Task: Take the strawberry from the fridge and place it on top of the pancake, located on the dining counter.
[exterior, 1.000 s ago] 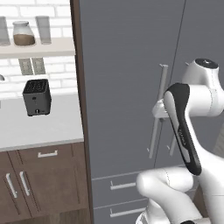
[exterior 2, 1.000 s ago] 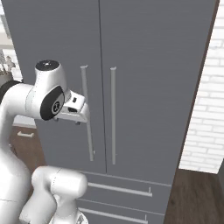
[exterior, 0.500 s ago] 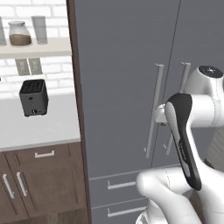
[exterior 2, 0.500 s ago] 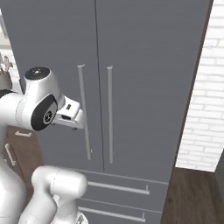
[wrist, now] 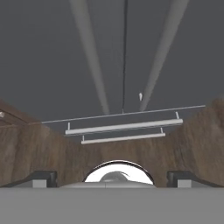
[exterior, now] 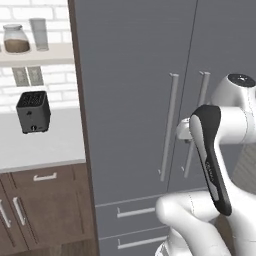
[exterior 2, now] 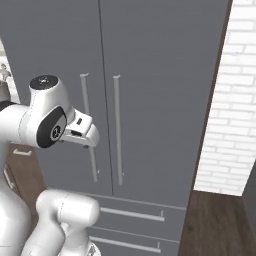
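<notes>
Two tall grey doors of the fridge (exterior: 135,90) stood shut, meeting at a thin centre seam; each carried a long vertical bar handle, the left handle (exterior: 168,127) and the right handle (exterior: 196,122) just beside that seam; below the doors sat two drawers, the upper drawer (exterior 2: 135,212) and the lower drawer (exterior 2: 125,244), each with a horizontal bar pull.

The white arm rose in front of the fridge, its hand held at about the lower half of the door handles; in the hand view the gripper (wrist: 113,177) looked down along the doors toward the drawer pulls and the brown wooden floor (wrist: 201,135), and its two dark fingertips (wrist: 41,177) stood far apart at the two bottom corners with nothing between them, so the jaws were wide open and held nothing; whether the hand touched either handle could not be told from the base views, since the arm's own body covered that spot.

The strawberry, the pancake and the dining counter could not be seen from here; with the doors closed, nothing of the fridge's inside showed.

Left of the fridge ran a white worktop (exterior: 50,150) over brown wooden cabinets (exterior: 45,210); a black toaster (exterior: 33,111) stood toward its back edge against the white brick wall; above it a shelf (exterior: 35,54) bore a glass jar (exterior: 16,39) with brown contents and a clear glass (exterior: 39,34) just beside it; right of the fridge a white brick wall (exterior 2: 235,100) met the floor.
</notes>
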Robot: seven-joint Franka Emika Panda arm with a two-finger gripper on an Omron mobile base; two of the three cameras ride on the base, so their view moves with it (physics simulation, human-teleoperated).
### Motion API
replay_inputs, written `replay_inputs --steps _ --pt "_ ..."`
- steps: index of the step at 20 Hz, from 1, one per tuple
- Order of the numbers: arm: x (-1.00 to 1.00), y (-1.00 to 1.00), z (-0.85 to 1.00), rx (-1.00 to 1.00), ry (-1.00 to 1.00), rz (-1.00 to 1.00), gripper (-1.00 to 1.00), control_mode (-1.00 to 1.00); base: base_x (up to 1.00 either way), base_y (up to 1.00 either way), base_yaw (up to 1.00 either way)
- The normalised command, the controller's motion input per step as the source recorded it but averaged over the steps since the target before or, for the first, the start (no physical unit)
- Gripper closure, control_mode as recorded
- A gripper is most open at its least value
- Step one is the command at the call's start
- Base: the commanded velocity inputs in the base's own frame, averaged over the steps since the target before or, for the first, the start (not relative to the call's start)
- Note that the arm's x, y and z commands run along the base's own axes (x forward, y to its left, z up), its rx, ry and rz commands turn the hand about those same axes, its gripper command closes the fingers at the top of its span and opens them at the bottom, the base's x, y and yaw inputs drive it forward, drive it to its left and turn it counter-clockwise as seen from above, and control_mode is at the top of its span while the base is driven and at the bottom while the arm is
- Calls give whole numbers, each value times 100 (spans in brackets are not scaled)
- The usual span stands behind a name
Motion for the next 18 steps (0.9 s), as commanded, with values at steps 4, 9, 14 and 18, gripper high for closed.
replay_inputs --steps 4,9,14,18 --pt "0 0 0 0 0 0 -100 100 -6 -41 18" --pt "0 0 0 0 0 0 -100 100 -32 -3 5" --pt "0 0 0 0 0 0 -100 100 -56 1 0" --pt "0 0 0 0 0 0 -100 100 -61 0 0"
